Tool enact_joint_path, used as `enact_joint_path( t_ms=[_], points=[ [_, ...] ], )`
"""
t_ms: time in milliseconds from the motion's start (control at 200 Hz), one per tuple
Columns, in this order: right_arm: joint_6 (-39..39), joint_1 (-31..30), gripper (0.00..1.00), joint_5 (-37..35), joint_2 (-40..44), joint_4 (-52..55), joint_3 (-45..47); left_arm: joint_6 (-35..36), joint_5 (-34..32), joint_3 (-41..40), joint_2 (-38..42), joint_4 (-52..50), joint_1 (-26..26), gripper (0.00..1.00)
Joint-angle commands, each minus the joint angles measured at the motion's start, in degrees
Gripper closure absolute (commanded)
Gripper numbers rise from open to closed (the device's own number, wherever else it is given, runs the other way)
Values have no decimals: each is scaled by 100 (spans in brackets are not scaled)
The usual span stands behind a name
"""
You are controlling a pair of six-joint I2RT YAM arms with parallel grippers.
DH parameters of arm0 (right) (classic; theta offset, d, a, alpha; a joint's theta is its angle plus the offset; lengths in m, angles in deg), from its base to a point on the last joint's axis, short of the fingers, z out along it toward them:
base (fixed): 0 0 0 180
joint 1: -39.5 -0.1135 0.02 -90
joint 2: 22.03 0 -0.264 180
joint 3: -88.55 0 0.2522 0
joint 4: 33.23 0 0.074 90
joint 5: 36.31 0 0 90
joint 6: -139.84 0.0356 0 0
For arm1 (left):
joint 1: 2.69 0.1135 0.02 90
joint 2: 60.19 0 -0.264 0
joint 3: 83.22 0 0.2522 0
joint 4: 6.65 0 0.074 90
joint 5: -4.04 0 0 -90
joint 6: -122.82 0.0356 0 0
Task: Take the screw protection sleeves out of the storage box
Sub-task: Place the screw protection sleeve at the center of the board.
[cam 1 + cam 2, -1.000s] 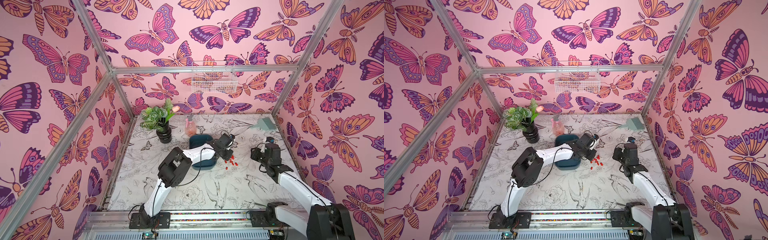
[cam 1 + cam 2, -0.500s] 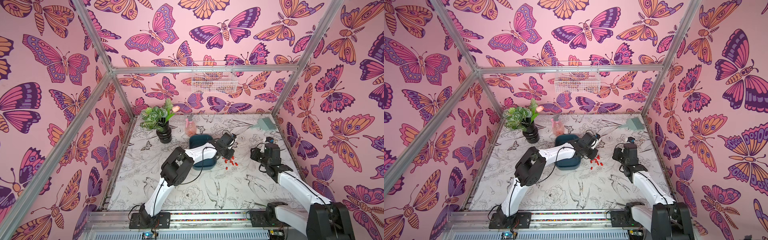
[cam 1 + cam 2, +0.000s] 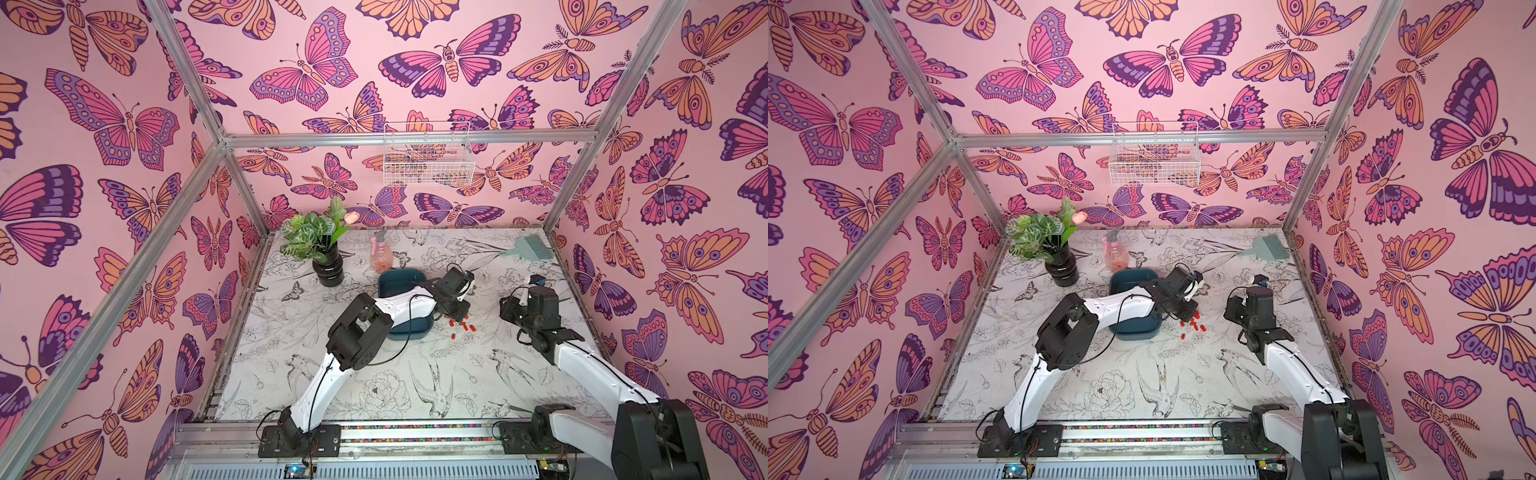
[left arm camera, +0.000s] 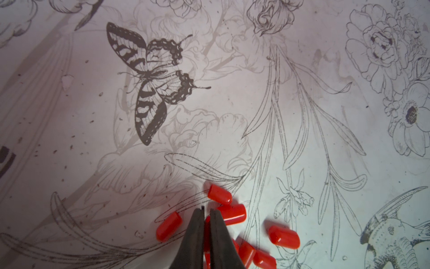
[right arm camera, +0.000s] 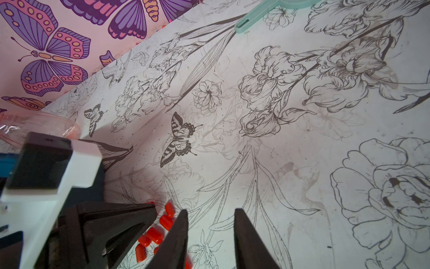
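Left gripper (image 4: 206, 210): my jaws stand almost together, tips low over the table (image 3: 374, 374). A sliver of red shows in the slit, but I cannot tell whether one cap is pinched or merely lies beneath. Right gripper (image 5: 210, 215): jaws apart, nothing between them, poised close by.

The screw protection sleeves (image 4: 232, 214) lie loose in a small cluster on the table around my left fingertips, outside the storage box (image 3: 397, 286) and just beside its near corner on my right. My left forearm crosses over the box.

Surface: a pale sheet printed with grey line drawings of flowers, birds and butterflies, speckled with dark grit and faint stains.

Towards the back stand a plant in a black vase (image 3: 328, 268), a pink spray bottle (image 3: 381, 257) and, in the far right corner, a pale teal comb-edged tool (image 3: 534, 247).

Enclosure: pink butterfly-patterned walls (image 3: 124, 124) on an aluminium frame (image 3: 316, 140); a white wire basket (image 3: 428, 163) hangs from the rear rail.
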Motion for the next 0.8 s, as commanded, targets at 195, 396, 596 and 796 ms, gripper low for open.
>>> enact_joint_path(
  t_ms=[195, 396, 596, 796],
  points=[
    [39, 51, 63, 38, -44, -60, -129, -27, 102, 162, -173, -87, 58, 87],
    [40, 47, 63, 58, -75, -64, -134, -101, 97, 282, -253, -78, 93, 86],
    [35, 51, 63, 56, -113, -51, -164, -205, 81, 446, -373, -156, 171, 86],
    [27, 51, 63, 91, -202, -51, -216, -243, 131, 453, -389, -168, 207, 86]
  ],
)
